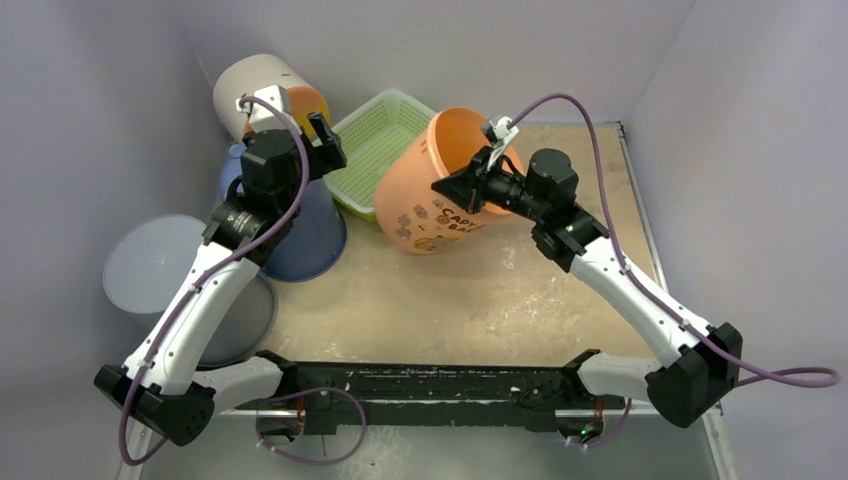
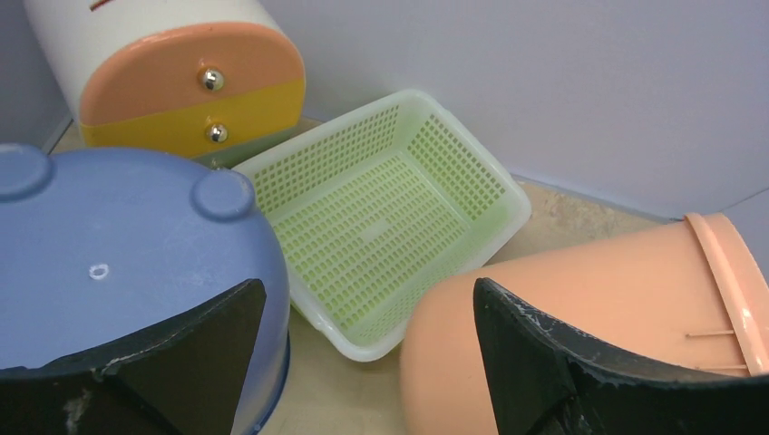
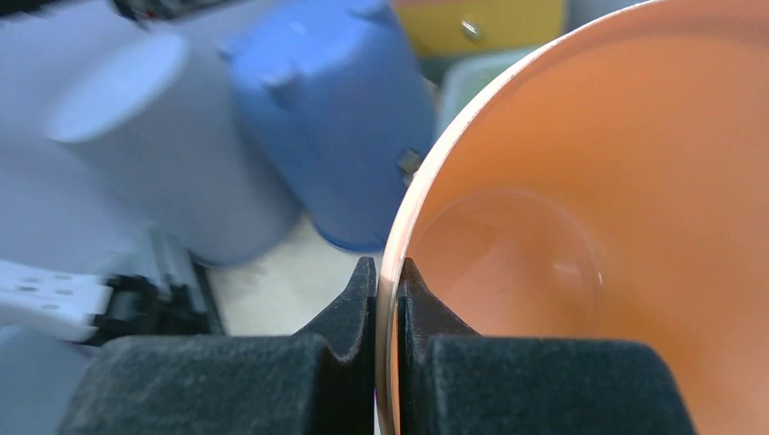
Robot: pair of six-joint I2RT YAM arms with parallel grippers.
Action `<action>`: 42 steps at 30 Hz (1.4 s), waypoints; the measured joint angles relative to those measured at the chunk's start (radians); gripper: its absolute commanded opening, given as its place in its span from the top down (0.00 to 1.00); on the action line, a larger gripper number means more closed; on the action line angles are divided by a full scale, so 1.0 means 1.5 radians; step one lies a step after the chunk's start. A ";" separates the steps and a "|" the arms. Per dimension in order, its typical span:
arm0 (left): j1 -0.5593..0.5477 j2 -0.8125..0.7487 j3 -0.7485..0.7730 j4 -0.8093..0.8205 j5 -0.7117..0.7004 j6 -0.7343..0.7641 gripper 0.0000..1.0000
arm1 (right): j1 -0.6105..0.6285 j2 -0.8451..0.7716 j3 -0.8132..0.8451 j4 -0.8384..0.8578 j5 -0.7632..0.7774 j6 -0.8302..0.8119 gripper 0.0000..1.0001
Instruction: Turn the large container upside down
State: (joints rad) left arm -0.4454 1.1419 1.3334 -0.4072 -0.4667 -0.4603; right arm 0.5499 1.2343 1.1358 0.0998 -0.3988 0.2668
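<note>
The large container (image 1: pixel 420 205) is an orange bucket with printed figures on its side. It stands tilted in the middle of the table, base (image 2: pixel 589 290) down by the green basket and mouth turned toward the back right. My right gripper (image 1: pixel 472 185) is shut on its rim, one finger inside the wall and one outside (image 3: pixel 387 265); the bare orange inside (image 3: pixel 589 227) fills the right half of that view. My left gripper (image 1: pixel 325 140) hangs open above the blue bucket and the basket, with nothing between its fingers (image 2: pixel 367 283).
A green mesh basket (image 1: pixel 372 150) lies just behind the container. An upside-down blue bucket (image 1: pixel 305 235) stands to its left, a pale grey bucket (image 1: pixel 160 270) at the near left, and a white and orange drawer unit (image 1: pixel 262 90) in the back left corner. Walls close three sides.
</note>
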 measured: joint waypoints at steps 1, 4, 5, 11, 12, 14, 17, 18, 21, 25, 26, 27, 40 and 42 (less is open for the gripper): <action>0.000 -0.003 0.007 -0.004 0.000 0.000 0.18 | 0.001 -0.005 -0.006 0.030 -0.018 0.022 1.00; 0.000 -0.012 0.037 -0.018 0.000 0.003 0.18 | 0.001 -0.002 -0.040 0.159 -0.082 0.113 1.00; 0.000 -0.015 0.043 -0.020 0.000 0.005 0.18 | 0.001 0.002 -0.060 0.202 -0.097 0.138 1.00; 0.000 -0.027 0.062 -0.027 -0.001 0.006 0.18 | -0.025 0.033 -0.233 0.466 -0.170 0.312 1.00; 0.000 -0.027 0.064 -0.030 -0.001 0.006 0.18 | -0.032 0.045 -0.253 0.488 -0.181 0.336 1.00; 0.000 -0.025 0.069 -0.035 -0.001 0.006 0.18 | -0.051 0.071 -0.297 0.587 -0.201 0.397 1.00; 0.000 -0.022 0.074 -0.039 0.000 0.006 0.18 | -0.103 0.087 -0.356 0.724 -0.227 0.481 1.00; 0.000 -0.021 0.075 -0.040 0.000 0.006 0.18 | -0.122 0.094 -0.373 0.761 -0.235 0.505 1.00; 0.000 -0.019 0.076 -0.042 0.000 0.006 0.19 | -0.193 0.139 -0.427 0.897 -0.254 0.593 1.00; 0.000 -0.016 0.077 -0.045 0.001 0.006 0.19 | -0.267 0.243 -0.445 1.002 -0.259 0.714 1.00; 0.000 -0.014 0.078 -0.045 0.001 0.006 0.19 | -0.282 0.268 -0.444 1.010 -0.260 0.736 1.00; 0.000 -0.013 0.078 -0.047 0.001 0.006 0.19 | -0.297 0.294 -0.442 1.025 -0.269 0.757 1.00; 0.000 -0.009 0.096 -0.061 -0.005 0.017 0.19 | -0.525 0.394 -0.388 1.028 -0.380 0.822 1.00; 0.000 -0.006 0.097 -0.061 -0.006 0.018 0.19 | -0.551 0.399 -0.386 1.028 -0.380 0.831 1.00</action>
State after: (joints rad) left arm -0.4454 1.1328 1.4796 -0.4988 -0.4759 -0.4339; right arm -0.2764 1.8332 0.5571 1.6421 -0.9688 1.5139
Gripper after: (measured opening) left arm 0.816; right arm 0.047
